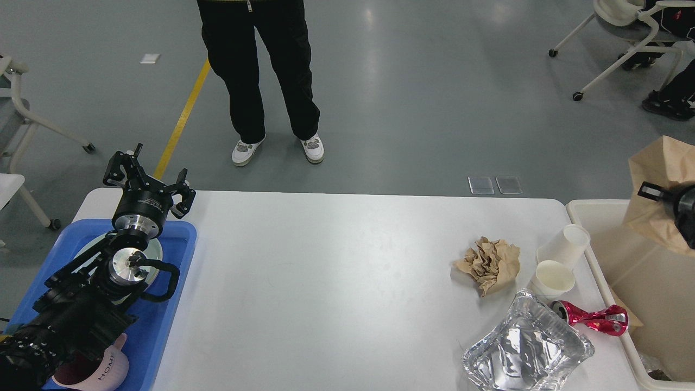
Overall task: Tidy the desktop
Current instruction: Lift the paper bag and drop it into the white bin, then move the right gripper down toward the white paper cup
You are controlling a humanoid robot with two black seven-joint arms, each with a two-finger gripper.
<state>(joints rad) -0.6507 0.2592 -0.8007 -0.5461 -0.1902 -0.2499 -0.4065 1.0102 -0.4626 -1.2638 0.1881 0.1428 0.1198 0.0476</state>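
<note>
Crumpled aluminium foil tray (526, 347) seen at near right of white counter (336, 271). Left claw (147, 175) held apart, empty, above blue plastic tray (179, 244). Right claw (651, 191) closed on a brown paper bag.

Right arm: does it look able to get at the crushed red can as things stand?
Probably yes. The crushed red can lies on the desktop right against the cream bin, on the right arm's side. The right gripper seems occupied with a brown paper bag.
</note>
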